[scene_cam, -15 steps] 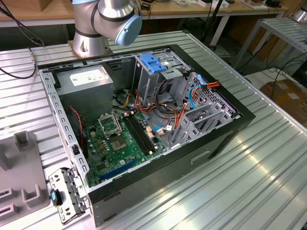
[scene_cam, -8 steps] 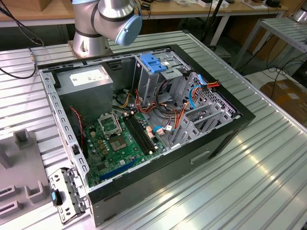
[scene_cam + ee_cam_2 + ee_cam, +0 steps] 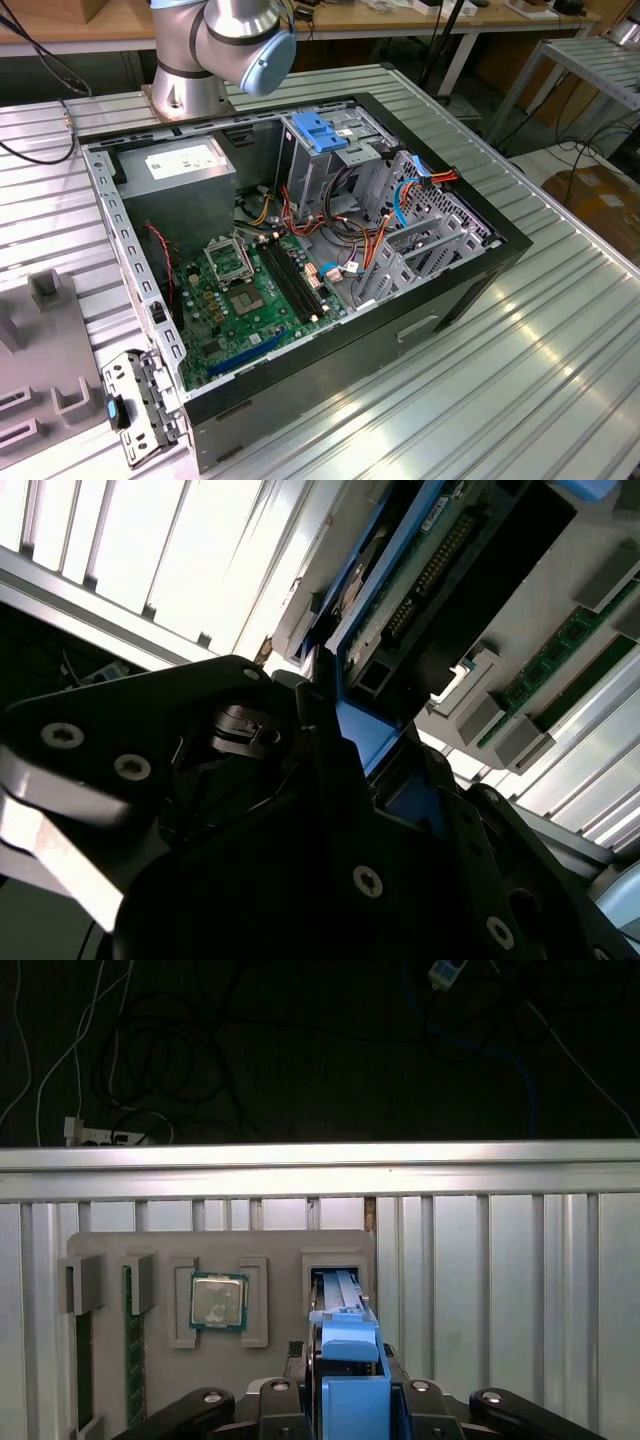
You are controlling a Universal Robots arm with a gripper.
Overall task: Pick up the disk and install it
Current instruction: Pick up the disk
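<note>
**A:** What is hidden or cut off?

**B:** Quite a lot. In the exterior view the arm [image 3: 225, 45] leaves the picture just above its base joints, which stand by the table's far edge. The grey fixture tray [image 3: 40, 345] is also cropped at the exterior view's left. In the second wrist view the end effector's own black housing covers the near part of the disk. A dark end with a row of connector pins and a strip of blue rail show past it.

**A:** And the end effector itself?

**B:** In the first wrist view the end effector [image 3: 352, 1385] has its jaws pressed against either side of the disk [image 3: 345, 1340], with no gap I can see. It is pinching the disk at its blue plastic end.

**A:** Where is the disk?

**B:** It stands on edge in a rectangular slot of the tray, its lower part sunk out of sight. In the next pocket lies a square processor chip [image 3: 218, 1301] with a metal lid. Beyond that, green memory sticks [image 3: 131, 1350] stand in narrow grooves.

**A:** Surfaces?

**B:** The table [image 3: 500, 1290] is ribbed aluminium, bright with glare, and the tray is matte grey. The computer case [image 3: 440, 290] is black outside and open on top. Inside are perforated bare metal, a green motherboard [image 3: 240, 300] and tangled orange and blue wires.

**A:** Room to move?

**B:** The tray lies close to one table edge, and past that edge is dark floor with loose cables [image 3: 150, 1060]. Inside the case, the metal drive cage [image 3: 320, 180] carries a light-blue bracket [image 3: 322, 132]. It stands beside the grey power supply [image 3: 185, 165], with wires crowding it.
</note>
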